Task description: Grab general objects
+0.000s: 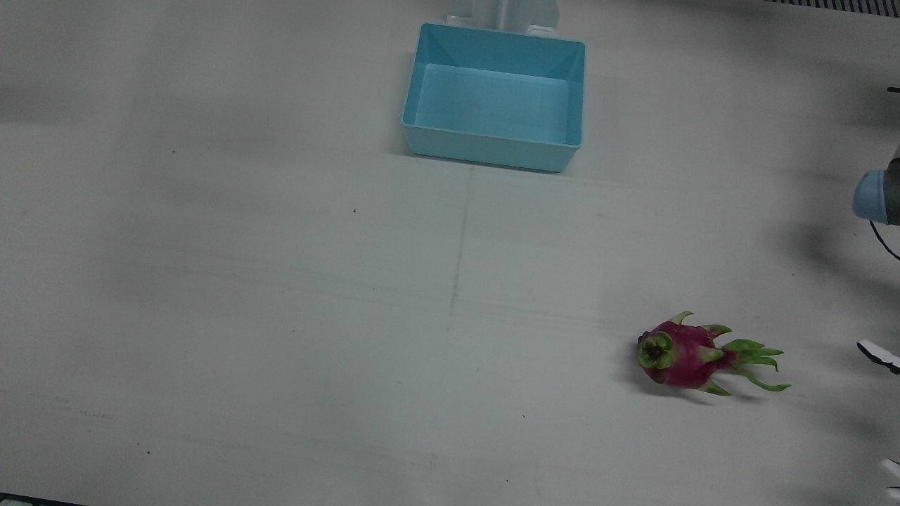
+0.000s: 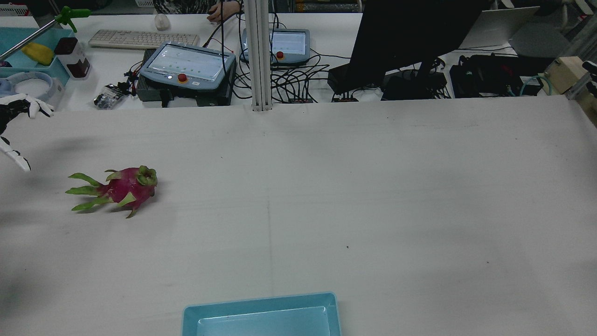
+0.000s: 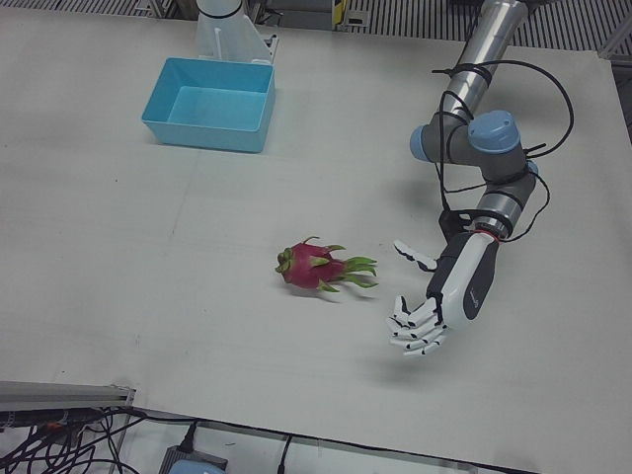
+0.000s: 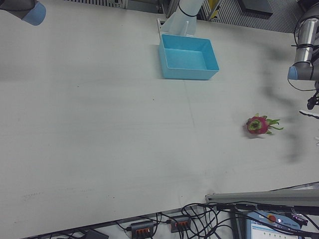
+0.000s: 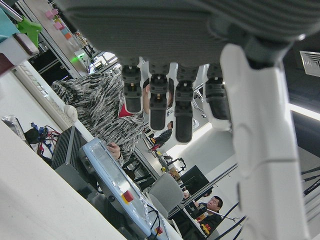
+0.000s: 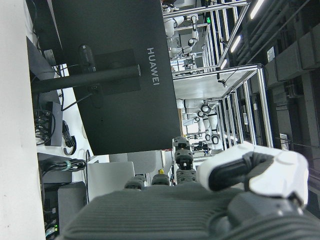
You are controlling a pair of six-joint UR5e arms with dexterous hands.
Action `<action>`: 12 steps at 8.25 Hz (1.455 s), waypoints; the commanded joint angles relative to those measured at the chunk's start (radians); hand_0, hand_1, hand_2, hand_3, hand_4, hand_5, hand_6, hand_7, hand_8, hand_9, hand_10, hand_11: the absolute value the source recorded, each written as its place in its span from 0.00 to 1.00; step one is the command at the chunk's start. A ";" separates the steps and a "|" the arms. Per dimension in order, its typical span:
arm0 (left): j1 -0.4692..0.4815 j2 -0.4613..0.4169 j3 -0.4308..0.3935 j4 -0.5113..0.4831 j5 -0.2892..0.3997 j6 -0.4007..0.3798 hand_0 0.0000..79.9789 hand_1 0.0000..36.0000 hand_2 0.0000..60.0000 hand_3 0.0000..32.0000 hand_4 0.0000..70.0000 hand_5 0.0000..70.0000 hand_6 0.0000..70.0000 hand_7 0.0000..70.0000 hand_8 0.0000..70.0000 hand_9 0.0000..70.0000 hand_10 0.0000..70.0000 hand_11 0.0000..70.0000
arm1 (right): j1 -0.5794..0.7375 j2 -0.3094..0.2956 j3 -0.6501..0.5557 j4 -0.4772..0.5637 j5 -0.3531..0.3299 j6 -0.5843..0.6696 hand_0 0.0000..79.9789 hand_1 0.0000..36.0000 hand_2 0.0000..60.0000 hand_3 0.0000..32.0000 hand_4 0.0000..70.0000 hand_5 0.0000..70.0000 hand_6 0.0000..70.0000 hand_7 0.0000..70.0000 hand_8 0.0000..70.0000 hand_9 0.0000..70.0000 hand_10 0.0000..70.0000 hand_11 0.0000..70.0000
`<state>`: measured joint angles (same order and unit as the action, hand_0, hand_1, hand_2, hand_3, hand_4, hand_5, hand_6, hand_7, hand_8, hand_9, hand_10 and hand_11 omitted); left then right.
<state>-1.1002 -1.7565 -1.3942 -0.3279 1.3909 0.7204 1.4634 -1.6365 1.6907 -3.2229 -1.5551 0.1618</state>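
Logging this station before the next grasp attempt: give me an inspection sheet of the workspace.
Surface: white table, bare but for a few dark specks.
Job's things: dragon fruit lies on its side before the left arm; blue bin is empty, near the pedestals.
Clutter: nothing seen on the work surface.
Hands: left hand open, apart from the fruit, holding nothing; right hand shows only in its own view, holding nothing visible, state unclear.
Cables: black cable loops along the left arm.
Surroundings: operators' desk with monitor, keyboard, two pendants and tangled wires.
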 commanded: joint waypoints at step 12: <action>0.230 -0.348 -0.244 0.963 0.131 0.612 0.70 1.00 1.00 0.09 0.00 0.64 0.08 0.10 0.12 0.05 0.06 0.14 | 0.002 0.000 0.004 -0.005 0.000 0.001 0.00 0.00 0.00 0.00 0.00 0.00 0.00 0.00 0.00 0.00 0.00 0.00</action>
<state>-0.8648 -2.1039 -1.6761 0.6152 1.5246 1.3196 1.4646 -1.6368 1.6964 -3.2287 -1.5555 0.1626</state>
